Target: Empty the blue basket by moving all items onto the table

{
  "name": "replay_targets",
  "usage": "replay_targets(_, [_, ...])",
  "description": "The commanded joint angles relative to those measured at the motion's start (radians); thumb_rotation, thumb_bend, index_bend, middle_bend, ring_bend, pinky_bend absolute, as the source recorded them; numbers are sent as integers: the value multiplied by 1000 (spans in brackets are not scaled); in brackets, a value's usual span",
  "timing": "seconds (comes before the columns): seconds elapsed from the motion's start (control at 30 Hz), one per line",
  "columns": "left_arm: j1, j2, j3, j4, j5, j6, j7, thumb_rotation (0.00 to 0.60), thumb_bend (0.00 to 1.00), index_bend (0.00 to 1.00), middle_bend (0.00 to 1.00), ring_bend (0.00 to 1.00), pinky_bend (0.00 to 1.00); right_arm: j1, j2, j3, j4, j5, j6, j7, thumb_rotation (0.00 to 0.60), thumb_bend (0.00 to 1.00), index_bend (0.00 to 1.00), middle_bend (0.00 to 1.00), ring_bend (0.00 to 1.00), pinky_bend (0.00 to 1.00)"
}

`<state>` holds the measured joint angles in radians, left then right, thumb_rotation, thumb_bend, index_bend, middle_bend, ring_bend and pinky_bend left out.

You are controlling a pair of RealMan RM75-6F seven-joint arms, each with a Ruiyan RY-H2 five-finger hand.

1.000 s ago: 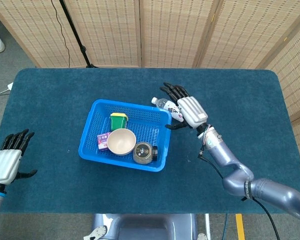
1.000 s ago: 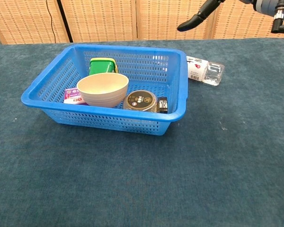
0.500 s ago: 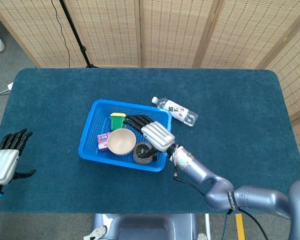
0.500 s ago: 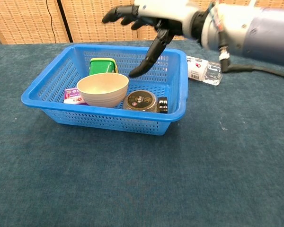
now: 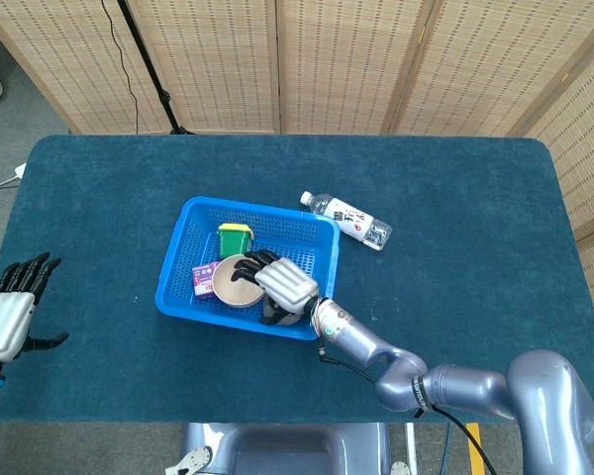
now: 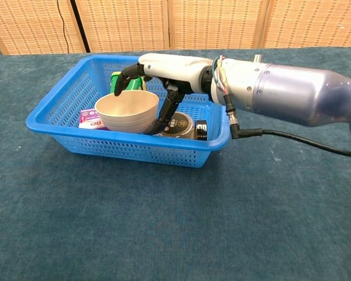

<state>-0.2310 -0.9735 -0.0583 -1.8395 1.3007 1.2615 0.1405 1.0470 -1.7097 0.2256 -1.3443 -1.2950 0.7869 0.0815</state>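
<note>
- The right hand is reaching into the blue basket, fingers spread over the bowl, holding nothing.
- The left hand is held open above the worktop's left edge.
- A bottle is lying outside.

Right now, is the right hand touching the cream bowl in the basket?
Cannot tell. In the chest view the right hand arches over the bowl, fingers near its rim, but neither view plainly shows contact or gap.
</note>
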Motion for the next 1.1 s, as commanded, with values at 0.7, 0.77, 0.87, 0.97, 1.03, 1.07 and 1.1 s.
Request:
replay_targets(0.7, [-3, 0, -5, 9, -17, -7, -9, 600, 58, 0, 0, 0, 0, 3, -170, -36, 249, -136, 89, 118, 600, 340, 632, 583, 491, 605])
replay_targets(0.77, [-3, 0, -4, 9, -17, -7, -11, 600, 58, 0, 0, 0, 0, 2, -172, -34, 255, -147, 104, 131, 600, 340, 639, 595, 501, 625])
replay_targets(0.87, [-4, 1, -4, 10, -16, -9, -12, 600, 58, 0, 0, 0, 0, -2, -163, -27, 253, -167, 139, 149, 600, 342, 642, 599, 504, 628])
replay_targets(0.97, [-3, 1, -2, 9, -8, -7, -14, 600, 57, 0, 0, 0, 0, -8, -138, -15, 223, -177, 167, 156, 600, 343, 644, 601, 505, 628])
replay_targets(1.03, [-2, 1, 1, 7, 0, -6, -13, 600, 57, 0, 0, 0, 0, -14, -112, -3, 190, -180, 186, 147, 600, 346, 645, 601, 505, 629])
replay_targets(1.07, [-2, 2, 3, 6, 3, -5, -13, 600, 58, 0, 0, 0, 0, -17, -98, 3, 169, -179, 193, 140, 600, 347, 645, 601, 505, 629])
replay_targets(1.1, [-1, 2, 5, 4, 8, -4, -12, 600, 58, 0, 0, 0, 0, -21, -83, 10, 149, -177, 199, 132, 600, 347, 645, 601, 505, 629])
